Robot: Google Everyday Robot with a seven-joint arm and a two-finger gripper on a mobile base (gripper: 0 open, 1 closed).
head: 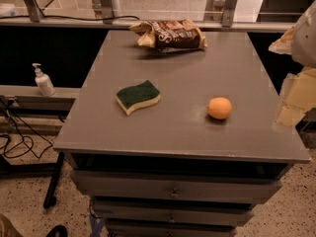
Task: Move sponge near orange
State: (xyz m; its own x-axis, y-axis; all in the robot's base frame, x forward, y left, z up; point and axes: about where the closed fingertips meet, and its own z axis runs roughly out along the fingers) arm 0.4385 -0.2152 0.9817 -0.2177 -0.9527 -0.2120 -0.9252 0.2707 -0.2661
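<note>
On your grey cabinet surface (182,132) the sponge (138,97) lies flat, green scouring side up, left of centre and a little toward the near edge. The orange (219,107) sits to its right at about the same depth, well apart from it, with bare surface between the two. A brown snack bag (170,33) lies at the far edge, apart from both. Your gripper (295,98) shows as a pale shape at the right border of the view, by the right edge of the surface. It is to the right of the orange and touches neither the orange nor the sponge. It is open. Below the surface you see stacked drawers (173,191). A pump bottle (43,80) stands on a ledge to the left, and cables (15,142) trail over the floor beneath it.
</note>
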